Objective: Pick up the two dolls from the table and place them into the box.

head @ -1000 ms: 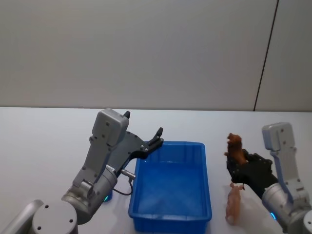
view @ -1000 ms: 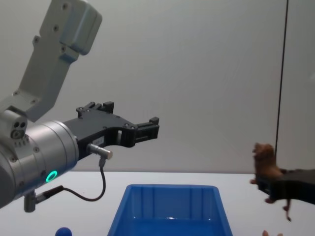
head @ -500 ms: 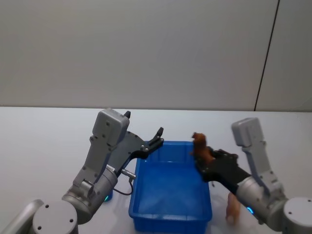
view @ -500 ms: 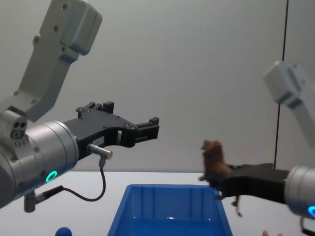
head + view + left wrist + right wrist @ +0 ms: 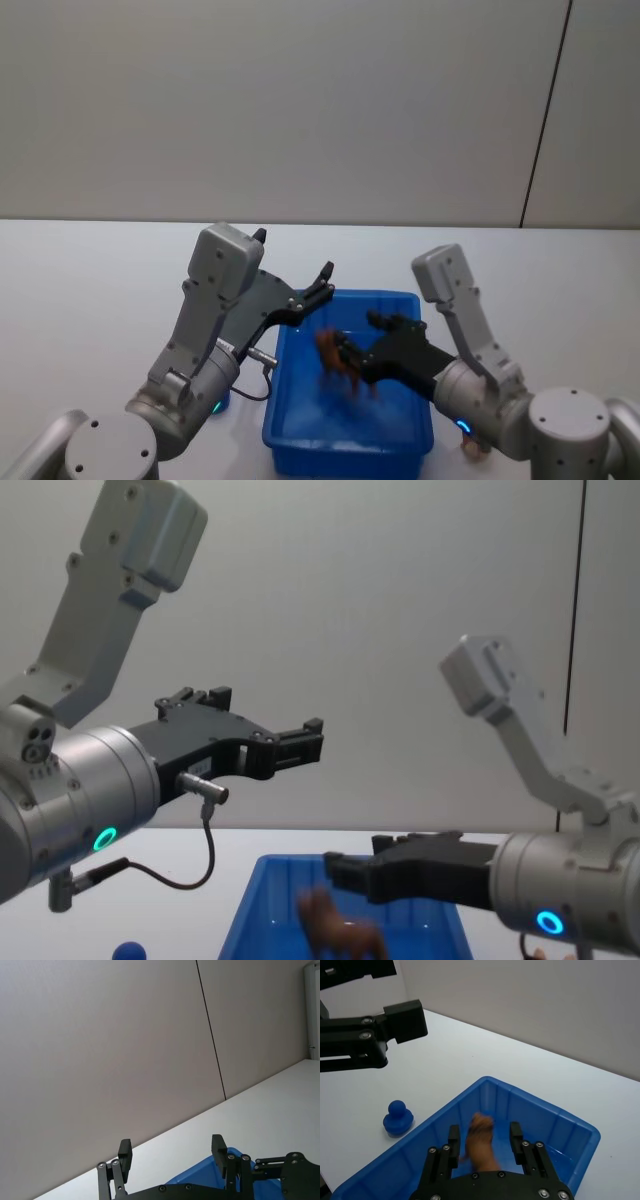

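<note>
Letting brown doll (image 5: 340, 935) tumble into box (image 5: 350, 458) from right gripper (image 5: 485, 1132), jaws spread wide; risking it bouncing out; left gripper (image 5: 171, 1146) hovering nearby, jaws parted

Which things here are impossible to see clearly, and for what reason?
Small brown toy animal: blurred by motion in three views, under the open right hand over the bright blue plastic bin.
Pale pink toy figure: head view, nearly hidden behind the right arm; chest view, cut by the bottom edge.
Small blue toy figure: chest view, cut by the bottom edge.
The open left hand hangs beside the bin.
</note>
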Controlling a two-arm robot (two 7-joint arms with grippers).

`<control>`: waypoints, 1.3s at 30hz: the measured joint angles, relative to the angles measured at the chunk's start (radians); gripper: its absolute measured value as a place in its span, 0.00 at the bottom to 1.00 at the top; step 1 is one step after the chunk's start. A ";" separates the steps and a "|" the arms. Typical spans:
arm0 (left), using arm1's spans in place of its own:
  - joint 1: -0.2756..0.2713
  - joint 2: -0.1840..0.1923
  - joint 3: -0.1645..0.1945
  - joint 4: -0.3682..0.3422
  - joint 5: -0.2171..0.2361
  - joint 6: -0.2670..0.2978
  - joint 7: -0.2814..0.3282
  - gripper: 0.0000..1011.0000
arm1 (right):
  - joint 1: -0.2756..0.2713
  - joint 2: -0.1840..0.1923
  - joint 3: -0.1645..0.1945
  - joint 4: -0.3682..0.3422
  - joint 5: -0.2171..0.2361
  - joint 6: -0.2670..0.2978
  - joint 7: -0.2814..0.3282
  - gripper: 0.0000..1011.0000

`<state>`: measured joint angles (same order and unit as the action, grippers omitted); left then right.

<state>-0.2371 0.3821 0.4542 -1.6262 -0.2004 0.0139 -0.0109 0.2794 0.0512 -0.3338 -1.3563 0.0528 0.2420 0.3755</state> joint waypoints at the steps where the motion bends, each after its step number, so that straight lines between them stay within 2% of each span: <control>1: 0.000 0.000 0.000 0.000 0.000 0.000 0.000 0.99 | 0.003 -0.002 -0.001 0.006 -0.002 0.000 0.002 0.55; 3: 0.000 0.000 0.000 0.000 0.000 0.000 0.000 0.99 | 0.010 -0.006 -0.004 0.021 -0.007 0.000 0.005 0.63; 6: 0.000 0.000 0.000 0.000 0.000 0.000 0.000 0.99 | 0.016 -0.010 -0.006 0.033 -0.010 0.003 0.004 0.69; 9: 0.000 0.000 0.000 0.000 0.000 0.000 0.000 0.99 | 0.020 -0.012 -0.008 0.042 -0.014 0.007 -0.004 0.82; 10: 0.000 0.000 0.000 0.000 0.000 0.000 0.000 0.99 | 0.020 -0.013 -0.008 0.045 -0.015 0.009 -0.011 0.82; 16: 0.000 0.000 0.000 0.000 0.000 0.000 0.000 0.99 | 0.011 -0.009 -0.006 0.036 -0.015 0.016 -0.051 0.99; 25: 0.000 0.000 0.000 0.000 0.000 0.000 0.000 0.99 | -0.029 0.009 0.001 -0.024 -0.014 0.024 -0.130 0.99; 30: 0.000 0.000 0.000 0.000 0.000 0.000 0.000 0.99 | -0.065 0.024 0.006 -0.081 -0.007 0.036 -0.195 0.99; 39: 0.000 0.000 0.000 0.000 0.000 0.000 0.000 0.99 | -0.126 0.043 0.014 -0.178 0.014 0.089 -0.308 0.99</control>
<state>-0.2371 0.3821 0.4542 -1.6262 -0.2003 0.0138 -0.0109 0.1534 0.0940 -0.3198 -1.5343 0.0672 0.3311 0.0671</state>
